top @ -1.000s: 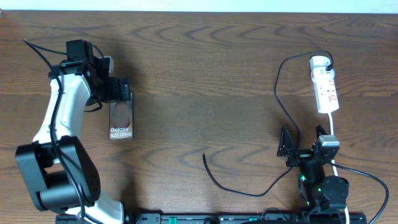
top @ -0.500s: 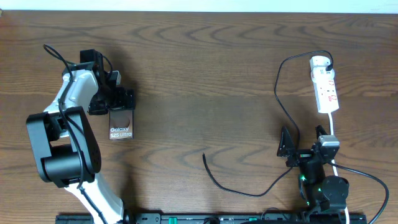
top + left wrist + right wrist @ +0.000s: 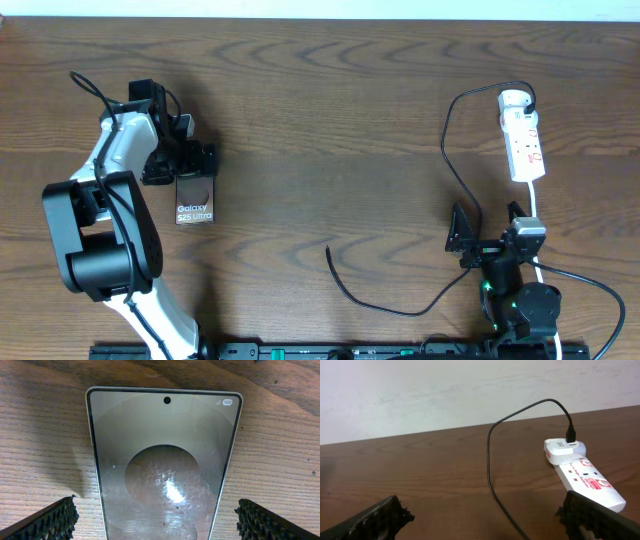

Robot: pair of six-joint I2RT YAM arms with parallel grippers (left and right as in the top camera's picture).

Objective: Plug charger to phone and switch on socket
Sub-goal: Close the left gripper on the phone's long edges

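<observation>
Barely begun, I judge: my left claw [image 3: 160, 525] straddles the phone [image 3: 165, 460], spread wide. My right claw [image 3: 488, 228] is spread and empty. The cable [image 3: 380, 305] tip lies well apart from the phone, and the power strip [image 3: 525, 145] awaits switching.

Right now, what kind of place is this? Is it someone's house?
Probably a robot lab or test bench, not a home: a left arm and a right arm stand at a wooden table by a plain pale wall, with a phone, charger and power strip on it.
</observation>
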